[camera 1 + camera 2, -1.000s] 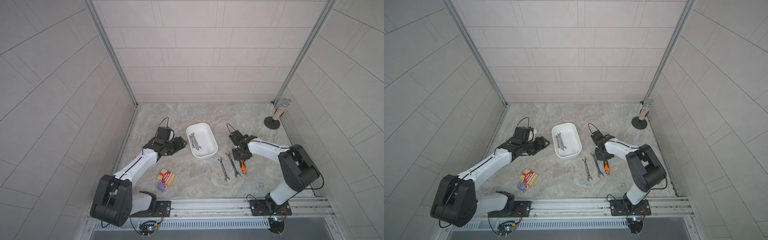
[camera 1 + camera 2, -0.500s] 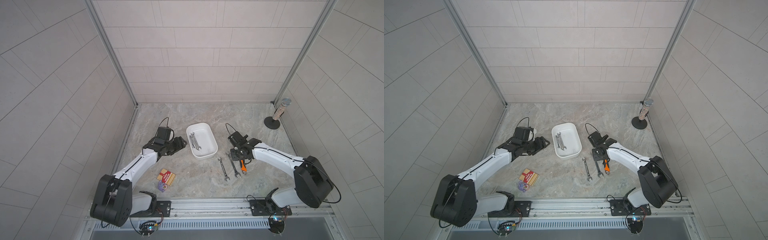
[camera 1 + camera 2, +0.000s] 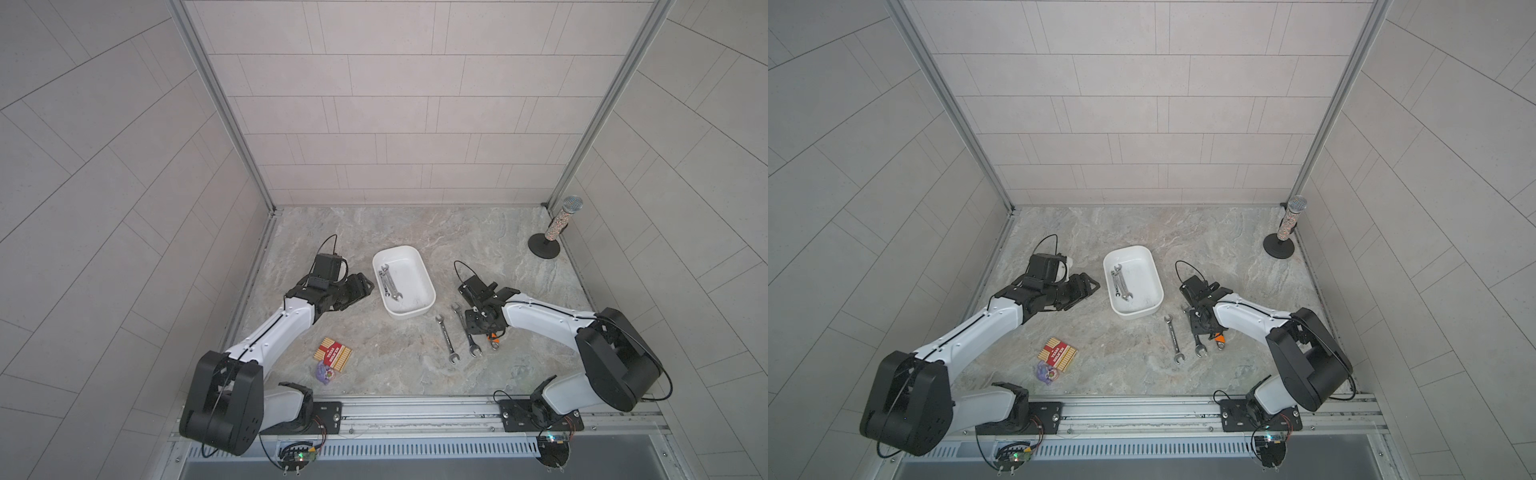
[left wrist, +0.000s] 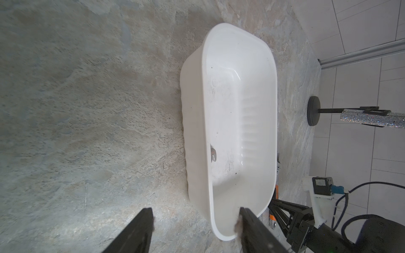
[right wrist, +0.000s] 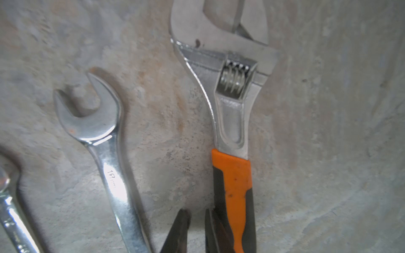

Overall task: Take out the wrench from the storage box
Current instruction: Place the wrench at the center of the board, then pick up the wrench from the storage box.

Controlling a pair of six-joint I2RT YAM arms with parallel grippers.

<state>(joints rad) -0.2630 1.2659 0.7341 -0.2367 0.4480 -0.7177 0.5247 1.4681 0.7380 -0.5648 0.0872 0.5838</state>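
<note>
The white storage box (image 3: 419, 266) sits on the stone table between the two arms, and a pair of wrenches (image 3: 389, 282) lies inside it, side by side along the long wall nearest the left arm. From the left wrist camera only the tip of one of them shows over that wall.

The left gripper (image 4: 195, 219) is low and just beside that same long wall. Its fingers are spread well apart and hold nothing. One corner of the box shows between them. I can't tell whether a finger touches the rim.

Three more wrenches lie on the table outside the box, past its short end on the right arm's side. Nearest the box is a small open-end wrench (image 3: 446, 338), next a larger open-end wrench (image 5: 109, 170), and farthest an adjustable wrench (image 5: 232, 122) with an orange and black handle.

The right gripper (image 5: 196, 213) hangs low over these, between the larger open-end wrench and the adjustable one. Its jaws are nearly together with only a thin gap, and nothing is in that gap. One finger (image 5: 215, 232) lies against the edge of the orange handle in the wrist view. I can't tell if they touch.

A red packet (image 3: 332, 353) lies on the left arm's side of the box, well apart from it.
</note>
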